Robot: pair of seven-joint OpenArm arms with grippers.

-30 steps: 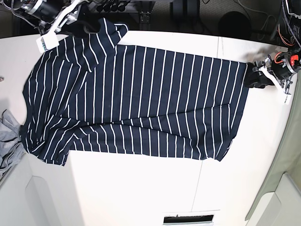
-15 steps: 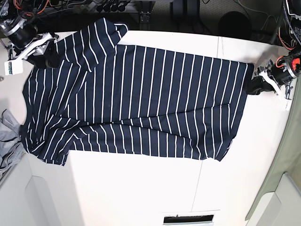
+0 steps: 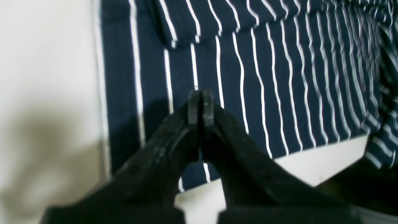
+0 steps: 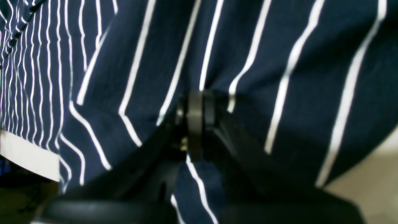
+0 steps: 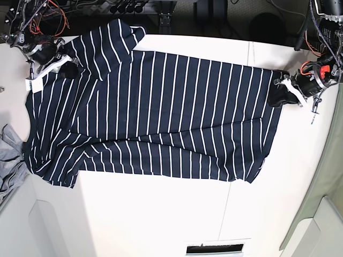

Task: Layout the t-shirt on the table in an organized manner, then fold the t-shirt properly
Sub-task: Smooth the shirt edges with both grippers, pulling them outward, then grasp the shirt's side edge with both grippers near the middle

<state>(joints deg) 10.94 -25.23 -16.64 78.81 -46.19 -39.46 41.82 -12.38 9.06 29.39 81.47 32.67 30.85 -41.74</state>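
T-shirt (image 5: 161,115): lay spread on the table (image 5: 161,214), long axis across the base view, shoulders and sleeves toward the right gripper (image 5: 65,68), hem toward the left gripper (image 5: 276,94). Each gripper sat at its own far corner. Both jaw pairs were pressed together; the right pinched fabric, while the left's hold could not be told.

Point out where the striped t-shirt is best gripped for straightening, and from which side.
Probably the two far corners of the t-shirt, each taken from its outer end. It lies lengthwise on the table, so opposite end grips can pull it taut.
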